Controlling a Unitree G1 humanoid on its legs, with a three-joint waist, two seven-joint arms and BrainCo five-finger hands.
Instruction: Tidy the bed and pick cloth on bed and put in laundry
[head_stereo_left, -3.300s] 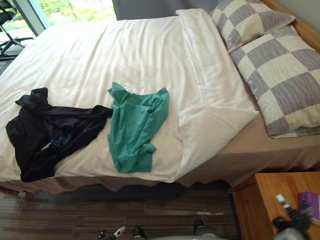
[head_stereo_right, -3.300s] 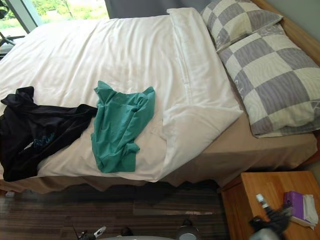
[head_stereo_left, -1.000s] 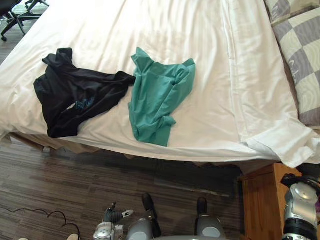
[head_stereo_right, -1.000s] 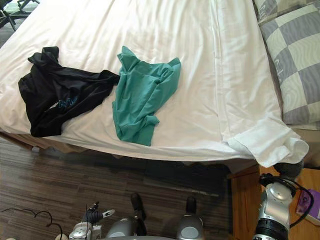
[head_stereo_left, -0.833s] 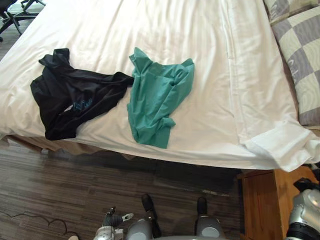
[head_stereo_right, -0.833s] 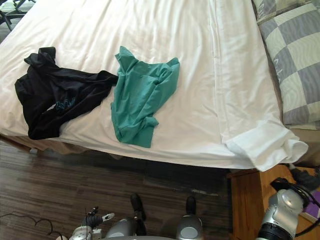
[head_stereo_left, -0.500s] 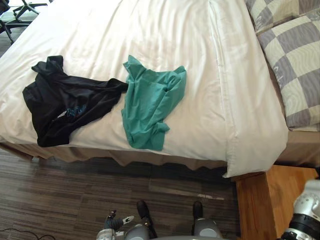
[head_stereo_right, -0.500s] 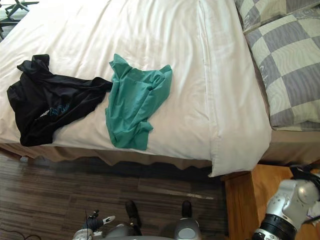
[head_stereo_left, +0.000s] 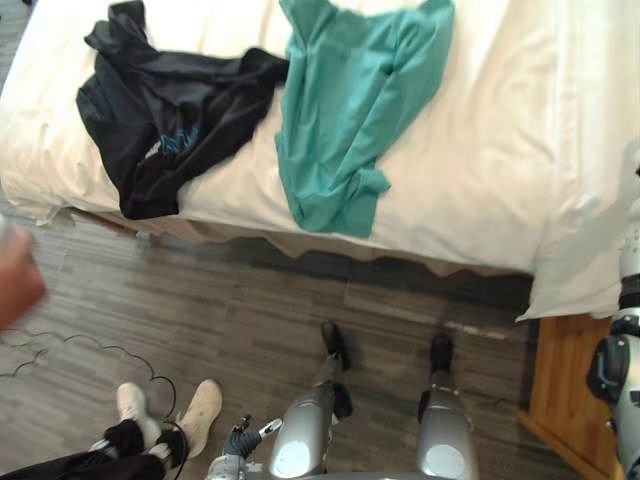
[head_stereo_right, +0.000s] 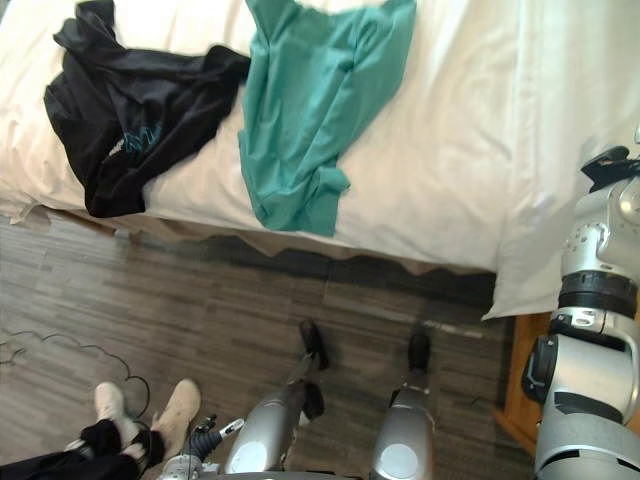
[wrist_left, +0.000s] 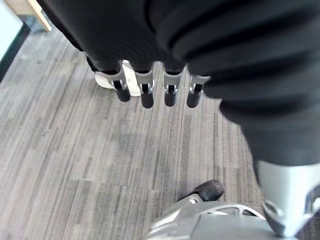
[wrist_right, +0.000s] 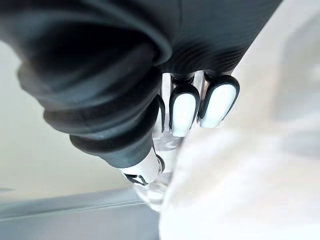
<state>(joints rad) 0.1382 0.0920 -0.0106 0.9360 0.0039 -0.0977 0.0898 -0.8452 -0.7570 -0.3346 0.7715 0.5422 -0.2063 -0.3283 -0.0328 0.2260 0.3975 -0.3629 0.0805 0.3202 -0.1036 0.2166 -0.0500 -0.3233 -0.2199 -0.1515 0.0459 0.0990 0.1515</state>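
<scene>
A black garment (head_stereo_left: 165, 110) lies crumpled at the left of the bed, near its front edge. A teal garment (head_stereo_left: 350, 110) lies right beside it and touches it. Both rest on the white duvet (head_stereo_left: 500, 170), whose corner hangs over the bed's right front edge. My right hand (head_stereo_right: 610, 165) is up at that hanging edge. In the right wrist view its fingers (wrist_right: 182, 112) are open beside the white duvet (wrist_right: 250, 175). My left hand (head_stereo_right: 205, 435) hangs low over the floor with straight fingers (wrist_left: 145, 92) and holds nothing.
A person's shoes (head_stereo_left: 160, 410) stand on the wooden floor at my lower left, and a blurred hand (head_stereo_left: 15, 275) shows at the left edge. A wooden nightstand (head_stereo_left: 565, 390) stands at the bed's right front corner, under my right arm.
The camera has tipped down and nearer to the bed's front edge. My right arm has risen to the duvet's hanging corner and its fingers are open. A person has come into view.
</scene>
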